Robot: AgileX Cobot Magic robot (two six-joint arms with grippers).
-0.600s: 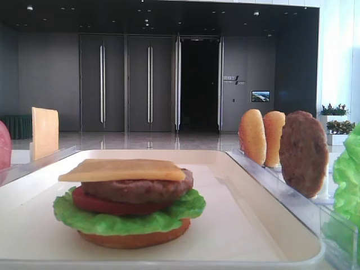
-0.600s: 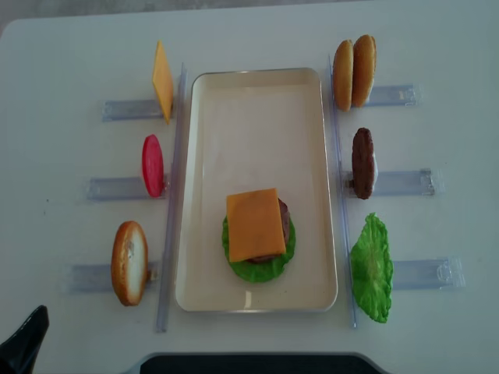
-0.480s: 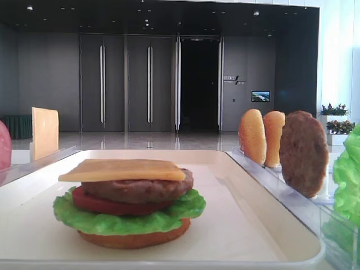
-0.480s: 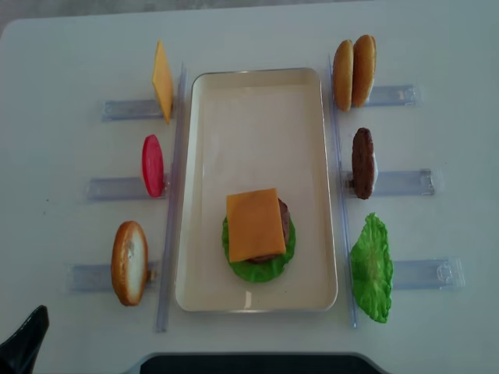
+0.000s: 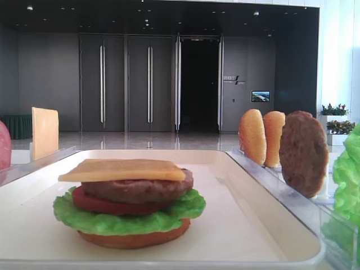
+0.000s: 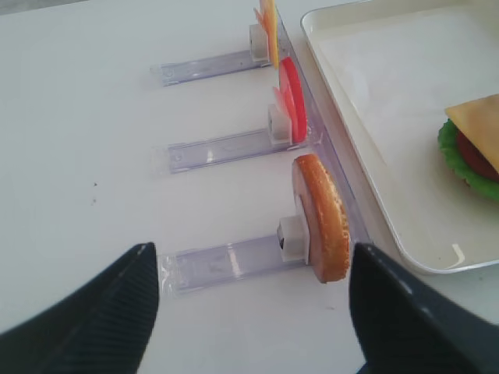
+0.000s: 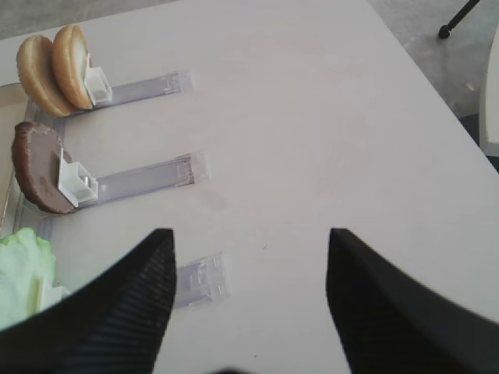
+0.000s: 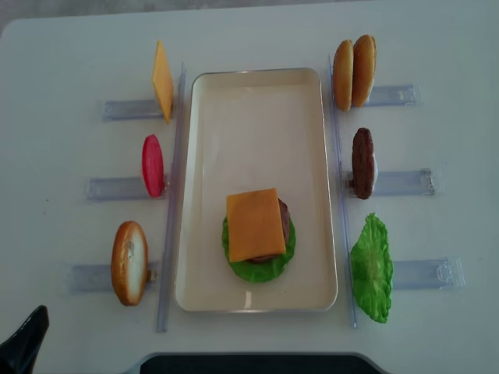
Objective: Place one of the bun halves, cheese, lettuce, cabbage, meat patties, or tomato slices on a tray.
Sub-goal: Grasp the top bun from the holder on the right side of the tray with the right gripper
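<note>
On the cream tray (image 8: 257,101) lies a stack topped by a cheese slice (image 8: 253,224), over a patty, tomato, lettuce (image 5: 121,219) and a flat bun. Racks on the right hold two bun halves (image 8: 353,72), a meat patty (image 8: 362,162) and lettuce (image 8: 371,269). Racks on the left hold cheese (image 8: 162,80), a tomato slice (image 8: 152,165) and a bun half (image 6: 320,218). My left gripper (image 6: 251,249) hangs open and empty, short of that bun half. My right gripper (image 7: 249,234) is open over bare table, right of the lettuce (image 7: 23,269).
Clear plastic racks (image 8: 405,183) run along both long sides of the tray. One dark finger (image 8: 23,343) of the left gripper shows at the table's near left corner. A dark panel (image 8: 249,364) lies at the near edge. The table's right edge (image 7: 437,86) is close.
</note>
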